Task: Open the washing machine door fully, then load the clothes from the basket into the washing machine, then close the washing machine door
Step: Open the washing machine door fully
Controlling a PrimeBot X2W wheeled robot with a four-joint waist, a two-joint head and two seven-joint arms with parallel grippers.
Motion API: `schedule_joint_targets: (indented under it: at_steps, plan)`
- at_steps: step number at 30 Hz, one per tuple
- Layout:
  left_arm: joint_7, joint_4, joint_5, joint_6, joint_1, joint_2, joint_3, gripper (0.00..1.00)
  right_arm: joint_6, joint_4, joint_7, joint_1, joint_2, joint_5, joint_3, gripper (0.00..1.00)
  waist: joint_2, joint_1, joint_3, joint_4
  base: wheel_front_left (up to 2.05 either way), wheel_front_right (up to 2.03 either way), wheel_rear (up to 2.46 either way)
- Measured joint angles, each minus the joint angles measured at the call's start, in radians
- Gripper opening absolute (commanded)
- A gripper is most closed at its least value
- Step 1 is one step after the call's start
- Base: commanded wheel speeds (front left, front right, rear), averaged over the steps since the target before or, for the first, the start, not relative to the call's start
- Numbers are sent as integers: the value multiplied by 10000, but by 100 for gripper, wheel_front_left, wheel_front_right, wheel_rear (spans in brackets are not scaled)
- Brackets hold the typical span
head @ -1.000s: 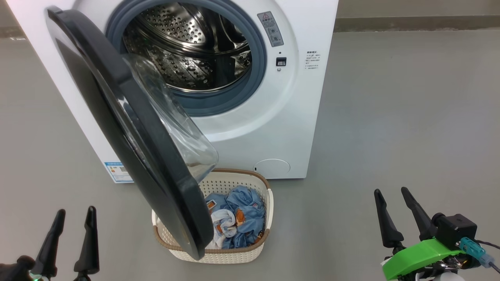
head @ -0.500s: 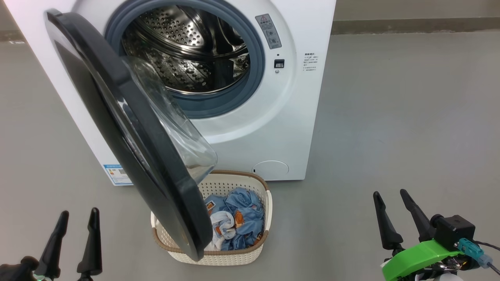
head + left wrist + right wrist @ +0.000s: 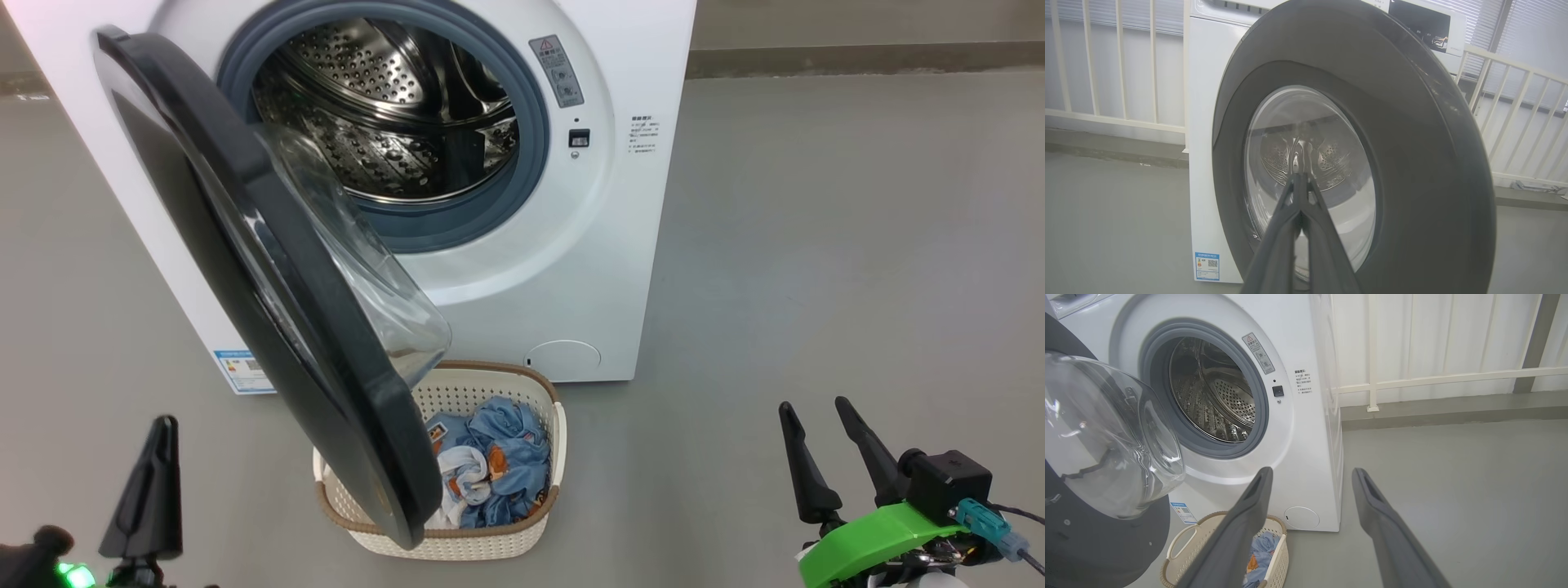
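We take this for a bare utility or laundry space: the washing machine [image 3: 620, 204] stands on a plain grey floor [image 3: 816, 245]. Behind the washing machine we see a white railing [image 3: 1433, 379] and slatted blinds [image 3: 1535, 24].

Bright even light, soft shadows; glare on washing machine door [image 3: 269, 286]; wrist-view edges bowed.

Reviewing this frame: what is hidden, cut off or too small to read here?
Basket: its left side, head view, behind the door.
Clothes: number of pieces, head view; bundled and partly behind the door.
Drum: its lower left, head view, behind the door's glass.
Warning label and energy sticker: print too small, head view.
Drum interior, left wrist view: warped through the door glass.
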Motion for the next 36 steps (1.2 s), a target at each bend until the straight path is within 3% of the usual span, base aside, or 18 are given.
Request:
schedule_joint_targets:
  at_steps: [12,20,29,36]
  plan:
    - [-2,-2535,209,0,-50,-190,8,0,0,-4,0,-1,4,117,19,100,0,1,4,-136,0,0,0]
    - [104,-4042,562,0,-277,-157,-1333,0,0,2,0,-2,29,119,119,100,0,1,-21,-357,0,0,0]
    - [539,-4351,558,0,-277,-125,-2460,0,0,2,0,-3,107,119,151,100,0,1,73,-636,0,0,0]
    - [709,-3733,343,0,-277,-17,-3221,0,0,2,0,-3,192,117,178,100,0,0,174,-867,0,0,0]
